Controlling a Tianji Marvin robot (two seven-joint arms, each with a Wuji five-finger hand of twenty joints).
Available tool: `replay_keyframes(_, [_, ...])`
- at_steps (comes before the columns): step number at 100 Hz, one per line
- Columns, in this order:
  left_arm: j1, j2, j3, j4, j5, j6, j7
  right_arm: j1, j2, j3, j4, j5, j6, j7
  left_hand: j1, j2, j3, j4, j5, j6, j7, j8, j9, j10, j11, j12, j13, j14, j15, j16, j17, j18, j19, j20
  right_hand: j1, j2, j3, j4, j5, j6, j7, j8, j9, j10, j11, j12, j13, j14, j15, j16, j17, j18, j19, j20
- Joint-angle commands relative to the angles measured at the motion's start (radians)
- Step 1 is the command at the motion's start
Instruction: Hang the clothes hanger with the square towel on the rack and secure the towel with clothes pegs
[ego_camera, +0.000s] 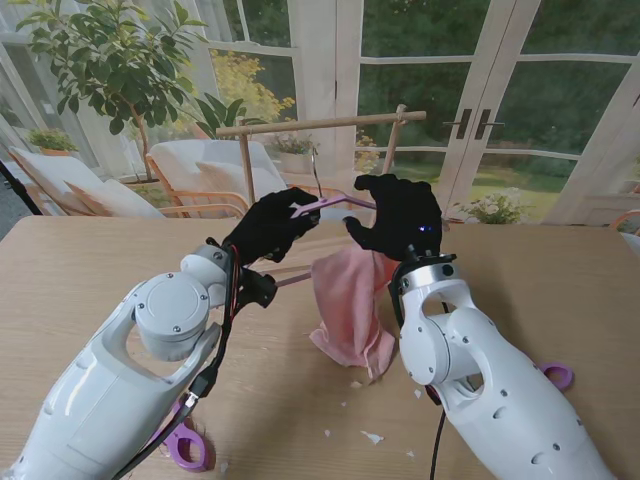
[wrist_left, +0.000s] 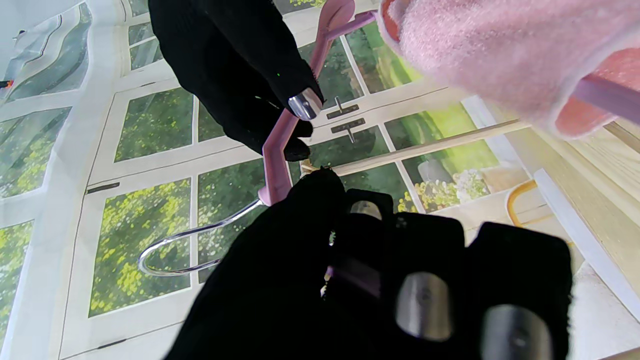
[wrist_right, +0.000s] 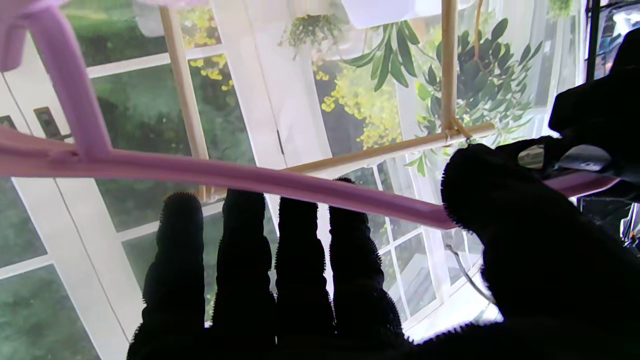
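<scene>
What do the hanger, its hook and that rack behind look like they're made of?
The hanger looks like smooth lilac plastic, moulded in one colour. Its hook seems bare metal wire, thin and shiny. The rack appears to be unpainted pale wood, round poles.

hanger: smooth pink plastic, shiny metal hook | towel: fluffy pink cloth | rack: pale matt wood | table: wood-grain

hanger between left hand and right hand, nearer than rack; towel hung under it, apparently touching table; pegs beside both arms.
</scene>
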Motion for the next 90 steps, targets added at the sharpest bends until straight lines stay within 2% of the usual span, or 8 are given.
replay_keyframes(1, [-0.003,-0.002,0.002,-0.002,0.001,-0.003,-0.019,-0.003,-0.006,-0.006,0.003,0.013,-0.010,0.015,0.079,0.112,0.015,0.049,0.116,-0.028,0.264,0.150,0.017,-0.025,0.043,0.016,0.072,0.012,0.089,-0.004,0.015,-0.069,0.311,0.051,0.024,0.013,0.019,0.054,0.050,-0.043,0.063,0.046,0.063,-0.032,0.078,0.049,0.075,0.017,0.098,0.074,0.038,0.028,0.095,0.348])
replay_keyframes(10, [-0.005,0.001,0.005,0.001,0.015,-0.006,-0.025,-0.003,-0.012,-0.010,0.010,0.041,-0.028,-0.003,0.078,0.112,0.016,0.049,0.115,-0.028,0.263,0.150,0.017,-0.025,0.043,0.016,0.072,0.012,0.089,-0.004,0.015,-0.070,0.311,0.051,0.026,0.026,0.027,0.052,0.119,-0.081,0.174,0.141,0.127,-0.044,0.229,0.162,0.144,0.021,0.282,0.182,0.090,0.026,0.261,0.433])
replay_keyframes(16, [-0.005,0.002,0.006,0.001,0.020,-0.005,-0.026,-0.004,-0.015,-0.008,0.012,0.062,-0.056,-0.013,0.078,0.112,0.016,0.048,0.116,-0.029,0.263,0.149,0.016,-0.025,0.042,0.016,0.072,0.012,0.089,-0.004,0.016,-0.070,0.311,0.050,0.062,0.006,0.015,-0.010,0.143,-0.123,0.283,0.202,0.167,-0.054,0.325,0.238,0.183,0.015,0.399,0.236,0.129,0.011,0.366,0.475])
replay_keyframes(22, [-0.006,0.002,0.005,0.001,0.024,-0.003,-0.027,-0.003,-0.016,-0.004,0.010,0.079,-0.083,-0.013,0.078,0.111,0.016,0.048,0.116,-0.028,0.262,0.148,0.016,-0.025,0.042,0.016,0.072,0.012,0.089,-0.004,0.015,-0.070,0.311,0.050,0.101,-0.007,-0.001,-0.044,0.153,-0.177,0.434,0.210,0.207,-0.068,0.401,0.309,0.214,0.009,0.501,0.276,0.160,0.002,0.459,0.497])
replay_keyframes(32, [-0.008,0.003,0.005,-0.002,0.027,0.000,-0.028,0.000,-0.013,-0.002,0.003,0.087,-0.103,0.005,0.078,0.111,0.017,0.047,0.116,-0.029,0.261,0.148,0.016,-0.025,0.042,0.016,0.072,0.012,0.089,-0.004,0.015,-0.068,0.311,0.049,0.152,0.017,-0.015,-0.052,0.175,-0.224,0.544,0.234,0.246,-0.069,0.485,0.367,0.246,0.005,0.623,0.325,0.212,-0.020,0.575,0.523])
replay_keyframes(59, [-0.004,0.003,-0.007,-0.023,0.041,-0.001,-0.017,0.010,-0.005,-0.013,0.005,0.056,-0.100,0.033,0.078,0.105,0.015,0.040,0.116,-0.035,0.257,0.142,0.014,-0.026,0.039,0.015,0.072,0.012,0.089,-0.004,0.014,-0.061,0.311,0.044,0.166,0.069,-0.039,-0.053,0.172,-0.232,0.567,0.240,0.256,-0.039,0.651,0.521,0.299,-0.021,0.910,0.460,0.366,-0.139,0.902,0.583])
replay_keyframes(73, [-0.003,0.005,-0.011,-0.025,0.069,-0.005,-0.014,0.000,-0.003,-0.003,-0.012,0.080,-0.101,0.066,0.075,0.103,0.017,0.035,0.118,-0.040,0.257,0.140,0.014,-0.026,0.038,0.015,0.072,0.012,0.089,-0.004,0.015,-0.062,0.311,0.042,0.051,0.067,-0.042,-0.037,0.197,-0.193,0.525,0.278,0.267,-0.040,0.670,0.558,0.379,-0.015,0.985,0.493,0.522,-0.212,1.076,0.575])
replay_keyframes(90, [-0.007,0.004,-0.007,-0.017,0.090,-0.015,-0.004,-0.014,-0.003,0.018,-0.039,0.146,-0.109,0.113,0.074,0.101,0.019,0.032,0.121,-0.042,0.259,0.140,0.014,-0.026,0.038,0.015,0.072,0.012,0.089,-0.004,0.014,-0.062,0.311,0.042,-0.108,0.113,-0.085,0.045,0.218,-0.142,0.423,0.338,0.250,-0.036,0.628,0.528,0.435,-0.014,1.026,0.482,0.648,-0.254,1.168,0.511])
